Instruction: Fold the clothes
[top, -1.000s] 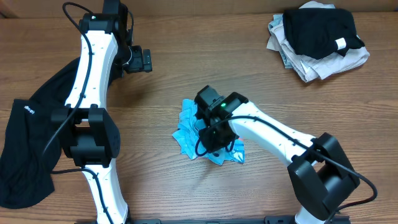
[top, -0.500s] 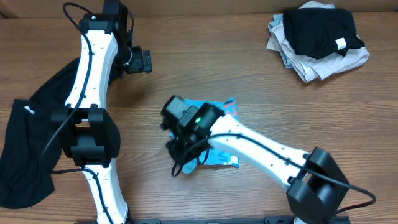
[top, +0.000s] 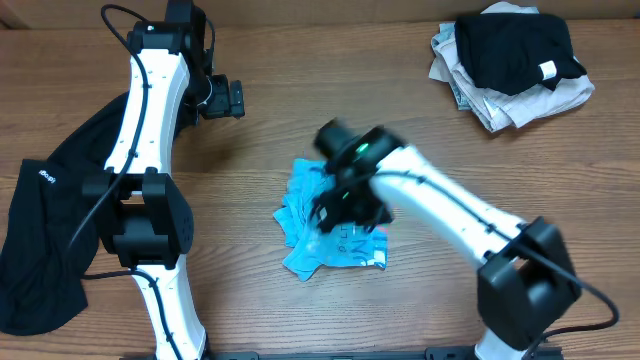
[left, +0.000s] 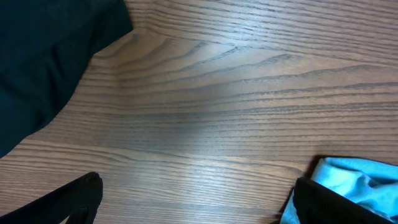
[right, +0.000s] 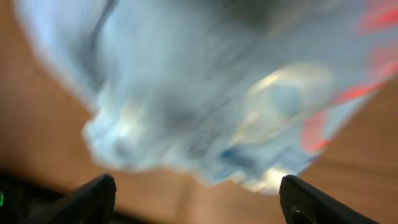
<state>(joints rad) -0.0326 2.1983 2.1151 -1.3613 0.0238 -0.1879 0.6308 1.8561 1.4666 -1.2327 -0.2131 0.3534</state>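
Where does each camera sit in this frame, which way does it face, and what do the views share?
Overhead: fixed above the table, facing straight down; left arm and right arm both show.
Left wrist: on the left arm, facing down at wood; left fingers at bottom corners.
Right wrist: on the right arm, close over the blue garment, blurred; right fingers at bottom corners.
Shared: blue garment in all three; black garment in overhead and left wrist.

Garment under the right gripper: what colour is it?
Light blue garment; shows best in the overhead view.
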